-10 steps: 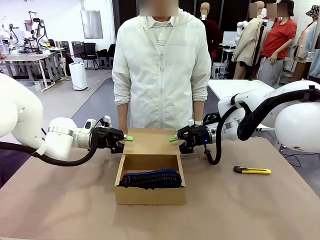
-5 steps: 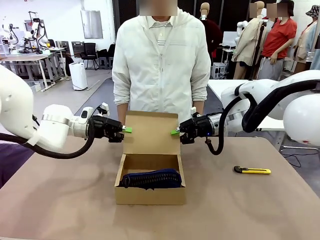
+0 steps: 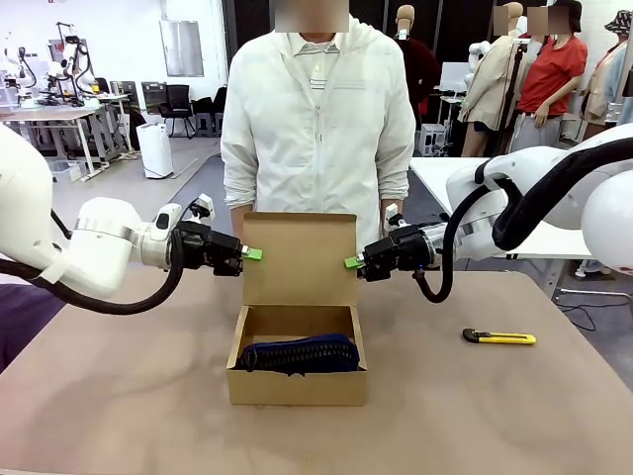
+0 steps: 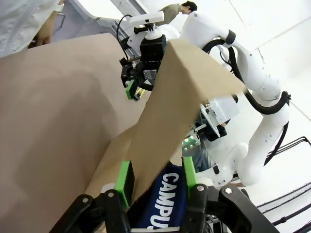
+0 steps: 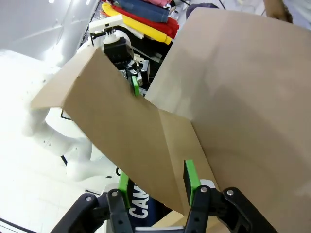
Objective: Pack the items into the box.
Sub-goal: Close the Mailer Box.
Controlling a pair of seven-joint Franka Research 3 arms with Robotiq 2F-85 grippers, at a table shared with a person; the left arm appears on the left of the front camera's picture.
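The brown cardboard box (image 3: 297, 382) stands open mid-table with a navy blue pouch (image 3: 297, 353) lying inside. Its hinged lid (image 3: 299, 257) stands upright at the back. My left gripper (image 3: 249, 254) is half open around the lid's left edge, and my right gripper (image 3: 352, 262) is half open around its right edge. In the left wrist view the lid (image 4: 184, 92) runs up from between my left gripper's (image 4: 156, 177) green pads, with the pouch (image 4: 167, 204) below and the right gripper (image 4: 131, 90) at the far edge. The right wrist view mirrors this: my right gripper (image 5: 156, 182), the lid (image 5: 126, 131), the left gripper (image 5: 134, 85).
A yellow-and-black utility knife (image 3: 498, 337) lies on the brown table (image 3: 119, 396) to the right of the box. A person in a white jacket (image 3: 316, 119) stands at the far edge, right behind the lid. Other tables and people are farther back.
Both grippers have risen with the lid held between them, swinging it from leaning back to standing upright. The pouch and knife have not moved.
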